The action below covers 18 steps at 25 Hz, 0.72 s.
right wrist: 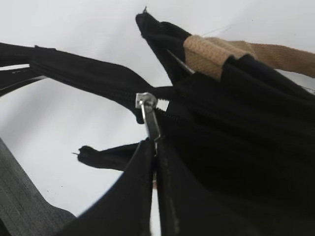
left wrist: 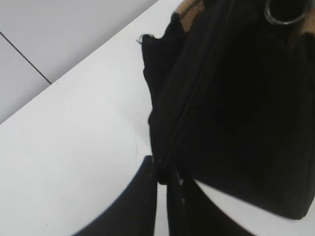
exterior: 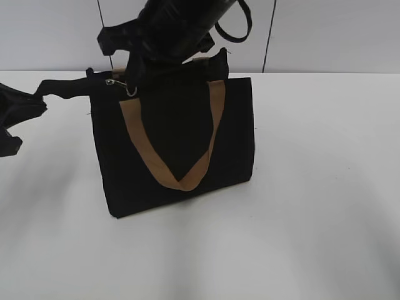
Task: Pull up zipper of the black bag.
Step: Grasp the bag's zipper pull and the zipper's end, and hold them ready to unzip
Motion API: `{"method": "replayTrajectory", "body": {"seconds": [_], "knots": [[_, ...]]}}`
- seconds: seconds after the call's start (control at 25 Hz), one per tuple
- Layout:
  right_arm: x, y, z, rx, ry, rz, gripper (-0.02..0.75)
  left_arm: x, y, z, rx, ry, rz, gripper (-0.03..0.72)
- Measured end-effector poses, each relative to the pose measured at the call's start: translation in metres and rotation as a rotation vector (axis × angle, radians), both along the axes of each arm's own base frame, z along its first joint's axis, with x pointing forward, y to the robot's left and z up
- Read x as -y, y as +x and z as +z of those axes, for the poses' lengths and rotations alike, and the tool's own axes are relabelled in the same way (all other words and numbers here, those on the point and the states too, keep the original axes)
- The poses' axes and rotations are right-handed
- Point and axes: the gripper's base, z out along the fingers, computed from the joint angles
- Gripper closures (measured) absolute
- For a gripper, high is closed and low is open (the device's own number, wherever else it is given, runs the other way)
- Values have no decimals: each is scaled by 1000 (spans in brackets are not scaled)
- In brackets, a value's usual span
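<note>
The black bag [exterior: 175,144] stands upright on the white table, its tan strap handle [exterior: 187,178] hanging down the front. The zipper [exterior: 114,82], a silvery pull with a clasp, sits near the left end of the bag's top. My right gripper [exterior: 132,74] reaches down from above and, in the right wrist view, is shut [right wrist: 154,145] on the zipper's pull tab [right wrist: 150,115]. My left gripper [exterior: 39,89] is shut on the black fabric tail of the zip track, stretched out left of the bag. In the left wrist view its jaws [left wrist: 165,172] pinch that track end left of the bag [left wrist: 236,108].
The white table [exterior: 312,219] spreads around the bag, with a grey panelled wall [exterior: 331,31] behind. A silvery ring [left wrist: 283,14] shows at the top of the left wrist view. A second tan handle [right wrist: 211,54] lies across the bag's top.
</note>
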Motion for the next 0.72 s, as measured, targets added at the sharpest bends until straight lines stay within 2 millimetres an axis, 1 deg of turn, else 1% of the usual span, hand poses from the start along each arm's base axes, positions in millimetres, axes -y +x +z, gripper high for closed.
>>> {"method": "replayTrajectory", "body": {"seconds": [0.16,0.24,0.4,0.52,0.72], "knots": [[7,0,11,31,8,2,753,-7,2,-2,5,43,66,669],[8,0,14,44,7,12,753,-7,2,-2,5,45,72,669],[9,-1,12,50,-21,29,753,-7,2,-2,3,40,77,669],[14,3,12,62,-40,24,753,-7,2,-2,2,36,78,669],[38,21,12,60,-51,-40,753,-7,2,-2,3,38,81,669]]}}
